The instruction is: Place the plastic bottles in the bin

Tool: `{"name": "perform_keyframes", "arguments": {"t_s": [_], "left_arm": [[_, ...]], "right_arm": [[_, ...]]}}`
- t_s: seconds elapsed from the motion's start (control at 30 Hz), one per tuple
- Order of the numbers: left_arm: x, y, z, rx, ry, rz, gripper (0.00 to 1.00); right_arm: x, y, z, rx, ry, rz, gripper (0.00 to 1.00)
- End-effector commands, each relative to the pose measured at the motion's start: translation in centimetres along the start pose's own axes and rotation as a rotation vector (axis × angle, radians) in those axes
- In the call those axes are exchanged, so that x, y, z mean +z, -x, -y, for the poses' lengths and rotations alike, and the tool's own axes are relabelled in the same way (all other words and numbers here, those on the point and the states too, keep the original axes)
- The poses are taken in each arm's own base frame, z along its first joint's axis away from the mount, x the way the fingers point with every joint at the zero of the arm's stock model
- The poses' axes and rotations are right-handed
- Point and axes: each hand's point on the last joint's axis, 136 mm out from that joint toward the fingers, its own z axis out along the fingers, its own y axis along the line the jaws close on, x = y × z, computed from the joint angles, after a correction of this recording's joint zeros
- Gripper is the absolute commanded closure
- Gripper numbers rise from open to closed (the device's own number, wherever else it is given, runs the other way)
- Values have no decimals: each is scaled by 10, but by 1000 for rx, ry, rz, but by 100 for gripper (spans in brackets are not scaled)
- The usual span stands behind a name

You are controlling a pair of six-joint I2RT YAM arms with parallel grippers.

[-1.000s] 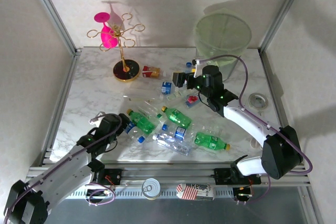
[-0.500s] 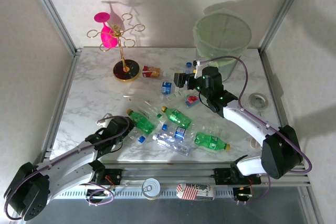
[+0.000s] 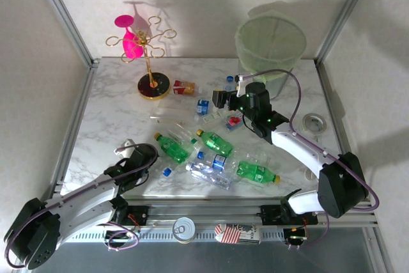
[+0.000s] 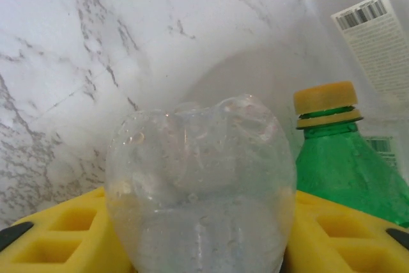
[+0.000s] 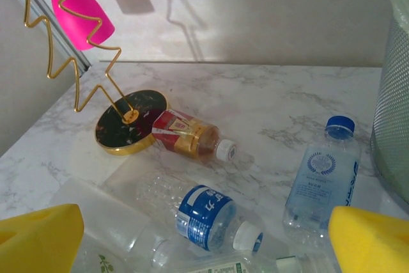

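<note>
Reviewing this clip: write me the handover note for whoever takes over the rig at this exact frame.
Grip state: left end effector is shut on the base of a clear bottle, at the near-left of the table. The right end effector is open and empty, over the middle of the table.
Done: nothing delivered; the bin, at the far right, looks empty from above.
To do: carry the held bottle to the bin, then the green bottles and clear bottles scattered mid-table.
</note>
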Motion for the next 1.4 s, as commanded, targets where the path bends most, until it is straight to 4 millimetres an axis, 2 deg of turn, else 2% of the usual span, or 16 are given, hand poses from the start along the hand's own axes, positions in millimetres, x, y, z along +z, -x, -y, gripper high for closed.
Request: {"name": "perform_keyframes", "arguments": {"t_s": [0.0,0.1,0.2,0.3,0.4,0.63,0.73,0.83,0.93,1.13,1.23,1.37], "left_arm": [[-5,17,-6,-116,11,100,59],[-19,36,13,-120,-43,161,59],[-42,64,42,-129,-140,242,59],[-67,90,82,-133,-288,315,58],[-82,103,123,-133,-417,344,58],[-83,102,219,-138,-656,311,54],[-83,94,254,-104,-721,300,54],[-81,82,280,-80,-768,265,54],[-77,67,294,-59,-788,221,53],[-73,43,301,-60,-815,144,52],[-74,40,301,-54,-811,136,52],[-76,41,297,-56,-804,139,51]], "right_arm": [[-1,-7,-16,-46,84,-18,1],[-5,-10,-29,-60,163,-39,1],[-10,-9,-43,-70,239,-47,1],[-18,-8,-65,-90,367,-46,1],[-24,-7,-85,-90,496,-36,1],[-35,-13,-129,-48,691,-28,1],[-30,-23,-134,-41,686,-52,1],[-24,-38,-137,-37,679,-94,1],[-18,-47,-137,-42,663,-112,1],[-3,-56,-134,-43,642,-137,3],[2,-58,-132,-49,629,-140,9],[6,-59,-127,-52,596,-143,26]]}}
